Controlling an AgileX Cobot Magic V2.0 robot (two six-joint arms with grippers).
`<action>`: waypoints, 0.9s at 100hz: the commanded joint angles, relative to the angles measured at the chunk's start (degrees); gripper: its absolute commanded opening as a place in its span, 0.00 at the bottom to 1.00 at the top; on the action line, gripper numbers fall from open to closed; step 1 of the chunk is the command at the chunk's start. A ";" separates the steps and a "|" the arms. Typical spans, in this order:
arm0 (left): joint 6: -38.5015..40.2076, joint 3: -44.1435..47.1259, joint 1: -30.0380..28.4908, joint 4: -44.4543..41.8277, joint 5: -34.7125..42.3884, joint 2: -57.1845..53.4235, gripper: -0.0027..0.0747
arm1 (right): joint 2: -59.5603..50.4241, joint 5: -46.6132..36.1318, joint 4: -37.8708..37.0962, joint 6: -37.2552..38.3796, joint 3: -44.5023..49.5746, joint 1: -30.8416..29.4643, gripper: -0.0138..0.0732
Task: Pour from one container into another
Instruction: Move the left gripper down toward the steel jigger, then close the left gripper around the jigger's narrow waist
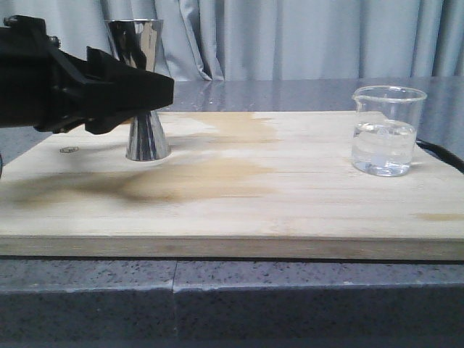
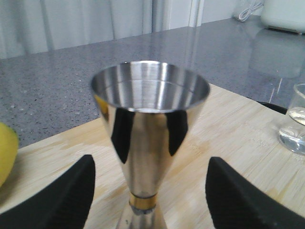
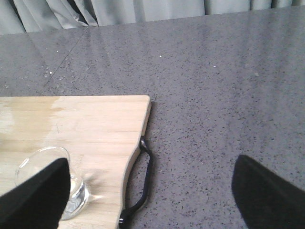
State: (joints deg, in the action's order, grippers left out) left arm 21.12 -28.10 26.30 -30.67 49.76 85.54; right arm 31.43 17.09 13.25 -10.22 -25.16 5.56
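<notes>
The steel jigger [image 1: 147, 134] with a brass band at its waist stands upright on the left part of the wooden board [image 1: 254, 196]. My left gripper [image 1: 156, 90] reaches it from the left. In the left wrist view the jigger [image 2: 150, 105] stands between the open fingers [image 2: 64, 195] of the left gripper [image 2: 151, 164], with a gap on each side. The glass beaker [image 1: 384, 130], holding clear liquid, stands at the board's right end. My right gripper [image 3: 152, 162] is open beside the board's edge, and one finger [image 3: 35, 198] partly hides the beaker [image 3: 76, 193].
A yellow lemon [image 2: 5, 155] lies on the board beyond the jigger. The board's black handle [image 3: 145, 181] sticks out over the grey speckled counter [image 3: 214, 95]. A white appliance [image 2: 286, 14] and grey curtains [image 1: 290, 36] stand at the back.
</notes>
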 commanded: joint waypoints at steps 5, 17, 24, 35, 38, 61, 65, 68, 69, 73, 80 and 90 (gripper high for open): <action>0.88 -1.28 -0.09 0.82 4.34 -1.34 0.59 | 0.50 -4.62 0.15 -0.35 -1.45 0.05 0.85; 0.88 -1.28 -0.09 -2.85 3.44 -1.20 0.52 | 0.50 -4.88 0.15 -0.35 -1.45 0.05 0.85; 0.88 -1.28 -0.09 -4.99 3.55 -0.65 0.47 | 0.50 -4.88 0.15 -0.35 -1.45 0.05 0.85; 0.88 -1.28 -0.09 -5.64 4.94 1.05 0.40 | 0.50 -5.23 0.15 -0.35 -1.45 0.05 0.85; 0.88 -1.28 -0.09 -5.64 5.77 1.60 0.39 | 0.50 -5.23 0.15 -0.35 -1.45 0.05 0.85; 0.88 -1.28 -0.09 -4.63 8.89 2.57 0.38 | 0.50 -5.23 0.15 -0.35 -1.45 0.05 0.83; 0.88 -1.28 -0.09 -3.73 9.13 2.57 0.37 | 0.50 -5.23 0.15 -0.35 -1.45 0.05 0.81; 0.88 -1.28 -0.09 -3.43 9.24 2.57 0.36 | 0.50 -5.23 0.15 -0.35 -1.45 0.05 0.80; 0.88 -1.28 -0.09 -3.28 9.24 2.57 0.35 | 0.50 -5.23 0.15 -0.35 -1.45 0.05 0.80; 0.78 -1.28 -0.09 -2.81 9.55 2.57 0.33 | 0.50 -5.23 0.15 -0.35 -1.45 0.05 0.79; 0.78 -1.28 -0.09 -2.24 10.13 2.57 0.28 | 0.50 -5.23 0.15 -0.35 -1.45 0.05 0.77; 0.78 -1.28 -0.09 -2.24 10.25 2.57 0.19 | 0.50 -5.23 0.15 -0.35 -1.45 0.05 0.77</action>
State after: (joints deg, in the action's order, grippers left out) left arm 21.45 -28.10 26.30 -34.78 55.12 89.56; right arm 31.43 16.50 13.25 -10.22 -25.16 5.56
